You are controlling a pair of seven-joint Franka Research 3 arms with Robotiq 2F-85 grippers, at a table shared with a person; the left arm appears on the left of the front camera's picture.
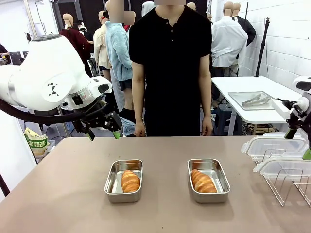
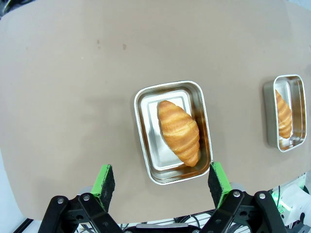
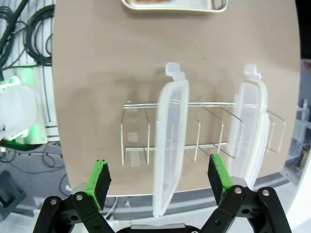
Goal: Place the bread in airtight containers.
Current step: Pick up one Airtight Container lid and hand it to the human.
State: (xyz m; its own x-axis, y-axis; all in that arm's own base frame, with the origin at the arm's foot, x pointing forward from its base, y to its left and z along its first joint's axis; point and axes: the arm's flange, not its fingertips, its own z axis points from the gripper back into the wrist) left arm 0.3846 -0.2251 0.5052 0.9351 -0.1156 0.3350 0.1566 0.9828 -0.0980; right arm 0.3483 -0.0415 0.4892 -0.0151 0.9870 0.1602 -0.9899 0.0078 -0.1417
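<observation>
Two steel airtight containers sit uncovered on the brown table, the left one [image 1: 124, 180] [image 2: 173, 132] and the right one [image 1: 208, 180] [image 2: 285, 112]. Each holds a golden bread roll: one [image 1: 130, 181] [image 2: 179, 131] in the left tin, the other [image 1: 202, 181] [image 2: 284, 114] in the right tin. My left gripper [image 1: 103, 131] [image 2: 160, 182] hangs open above the table's far left, high over the left tin. Over the wire rack, my right gripper [image 3: 158, 178] hovers open, its fingers either side of a clear lid [image 3: 170, 145]. A second lid [image 3: 252, 131] stands in the rack beside it.
The wire rack [image 1: 286, 182] [image 3: 194, 133] with both clear lids [image 1: 274, 145] stands at the table's right edge. A person [image 1: 170, 68] stands at the far side, hands down. Behind, a white table holds a steel tray with tongs [image 1: 252, 100].
</observation>
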